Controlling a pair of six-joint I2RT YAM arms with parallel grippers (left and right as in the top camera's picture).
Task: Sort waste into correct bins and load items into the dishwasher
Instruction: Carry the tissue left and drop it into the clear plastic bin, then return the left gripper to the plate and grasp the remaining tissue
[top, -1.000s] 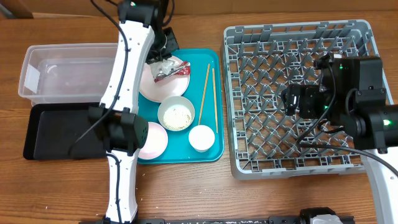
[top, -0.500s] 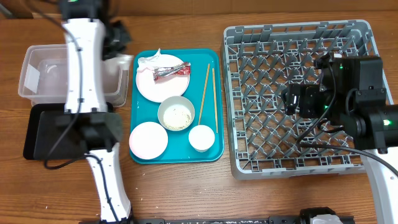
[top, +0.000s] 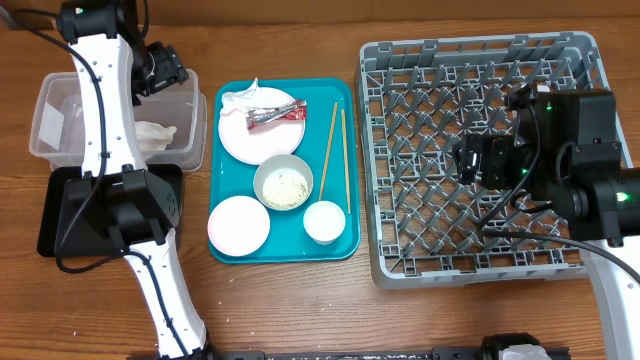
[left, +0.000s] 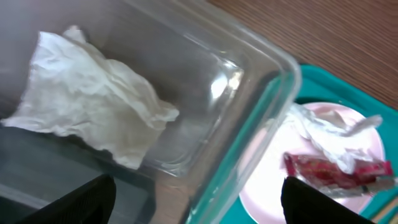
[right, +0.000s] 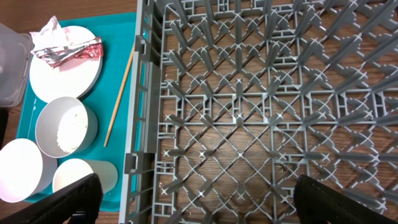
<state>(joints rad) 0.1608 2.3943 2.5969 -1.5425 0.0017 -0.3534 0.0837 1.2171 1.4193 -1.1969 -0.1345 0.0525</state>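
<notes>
Left pincer (left: 199, 208) fingers spread wide, gripping nothing, over the clear tub (left: 261, 59). Crumpled napkin (left: 93, 109) lies on the tub floor. Right pincer (right: 199, 202) also wide apart, above the dish rack (right: 249, 124). Red sauce packet (top: 277, 115) sits on the white plate (top: 255, 142) in the teal tray (top: 345, 235).

Robotics lab/test bench, prob.: left arm (top: 105, 110) & right arm (top: 575, 135), white & black, working at a wood-grain table (top: 300, 300). Kitchen stuff is props only: grey dish rack (top: 450, 272) sits straight on the table, beside teal tray (top: 287, 235) w/ used dishes (top: 250, 145), clear tub (top: 60, 100) & black tray (top: 50, 200).
</notes>
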